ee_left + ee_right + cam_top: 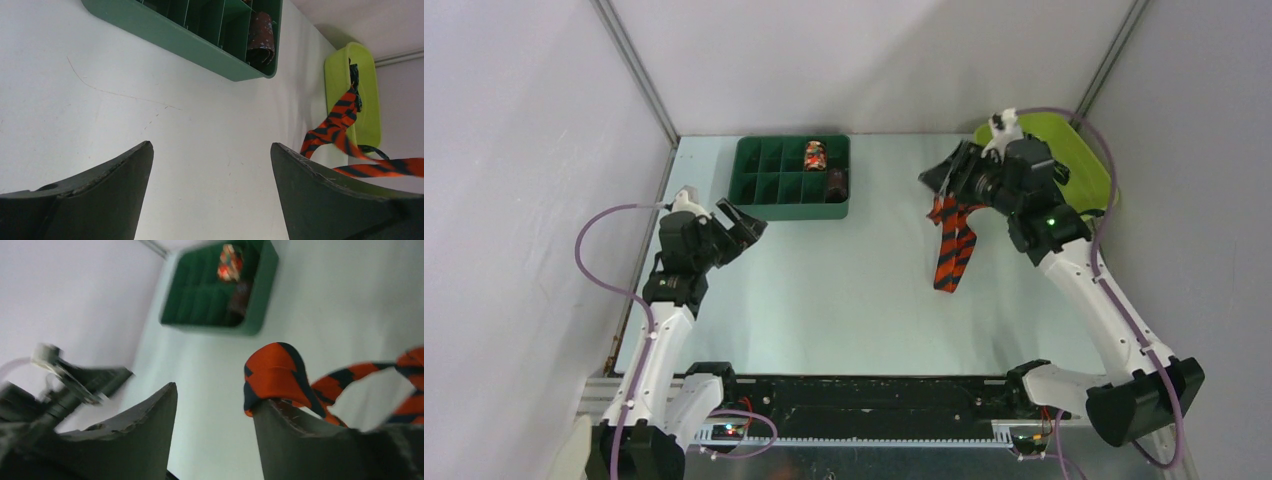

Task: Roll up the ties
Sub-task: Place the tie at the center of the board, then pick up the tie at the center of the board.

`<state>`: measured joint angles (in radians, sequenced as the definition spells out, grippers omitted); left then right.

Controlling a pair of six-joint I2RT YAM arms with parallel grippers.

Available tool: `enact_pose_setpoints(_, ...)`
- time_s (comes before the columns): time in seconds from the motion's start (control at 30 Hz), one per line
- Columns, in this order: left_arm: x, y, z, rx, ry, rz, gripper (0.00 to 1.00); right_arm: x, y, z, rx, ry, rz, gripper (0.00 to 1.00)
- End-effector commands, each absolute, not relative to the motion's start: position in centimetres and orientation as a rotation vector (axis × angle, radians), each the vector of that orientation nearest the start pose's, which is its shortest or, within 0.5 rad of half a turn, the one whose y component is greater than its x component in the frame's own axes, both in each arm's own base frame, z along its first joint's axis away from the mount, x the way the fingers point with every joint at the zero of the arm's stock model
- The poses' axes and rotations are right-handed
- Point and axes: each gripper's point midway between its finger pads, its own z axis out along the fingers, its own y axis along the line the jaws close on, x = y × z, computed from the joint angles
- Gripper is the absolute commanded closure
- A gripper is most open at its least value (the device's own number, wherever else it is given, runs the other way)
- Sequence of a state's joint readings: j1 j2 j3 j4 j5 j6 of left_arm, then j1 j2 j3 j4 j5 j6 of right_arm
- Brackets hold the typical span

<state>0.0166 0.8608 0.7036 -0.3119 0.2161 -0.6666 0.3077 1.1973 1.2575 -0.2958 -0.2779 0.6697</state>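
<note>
Orange-and-black striped tie (952, 250) at 1 o'clock on the table (844, 300), draped over one finger of your right gripper (215, 395), jaws parted. Your left gripper (211, 145) at 9 o'clock, jaws spread wide.

The table (844, 300) carries a divided tray (789, 212) at its far edge, left of centre, and a tub (1084, 165) in the far right corner. One rolled tie (815, 155) sits in a back compartment of the tray. A second roll (836, 184) sits in the right-hand column, nearer the front wall. The loose tie (952, 255) lies between tray and tub, draped over one finger of the right gripper (939, 178), with its free end toward the near edge. The left gripper (742, 222) sits just before the tray's near left corner.
</note>
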Motion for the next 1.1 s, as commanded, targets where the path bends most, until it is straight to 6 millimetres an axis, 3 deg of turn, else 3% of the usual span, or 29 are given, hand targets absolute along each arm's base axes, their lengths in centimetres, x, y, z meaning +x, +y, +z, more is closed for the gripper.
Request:
enact_pose_setpoints(0.0,30.5,-6.1,20.7,-0.559,1.966,-0.664,0.06,32.1,18.0,29.3,0.075,2.068,0.737,0.36)
enact_pose_setpoints(0.1,30.7,-6.3,20.6,-0.554,1.975,-0.678,0.05,32.0,16.0,28.6,0.122,2.062,0.652,0.15)
enact_pose_setpoints(0.13,30.9,-6.4,20.7,-0.554,1.974,-0.684,0.05,32.1,15.0,28.3,0.149,2.063,0.622,0.13)
enact_pose_setpoints(0.3,30.9,-6.9,20.9,-0.54,1.971,-0.71,0.05,33.1,9.1,27.6,0.333,2.046,0.393,0.1)
enact_pose_setpoints(0.4,31.0,-7.1,21.0,-0.53,1.968,-0.715,0.04,33.6,6.8,25.7,0.395,2.09,0.266,0.1)
enact_pose_setpoints(0.47,30.9,-8.7,21.1,-0.467,1.981,-0.738,0.04,33.7,5.8,24.4,0.422,2.123,0.199,0.1)
enact_pose_setpoints(0.67,30.3,-14.7,19.8,-0.269,2.066,-0.757,0.05,34.9,5.2,19.4,0.474,2.226,0.203,0.12)
enact_pose_setpoints(0.83,30.1,-19.0,17.6,-0.178,2.14,-0.855,0.09,38.5,5.9,16.0,0.47,2.253,0.295,0.11)
enact_pose_setpoints(1.07,30.0,-19.2,17.7,-0.154,2.139,-0.836,0.1,43.0,7.0,12.4,0.587,2.231,0.463,0.01)
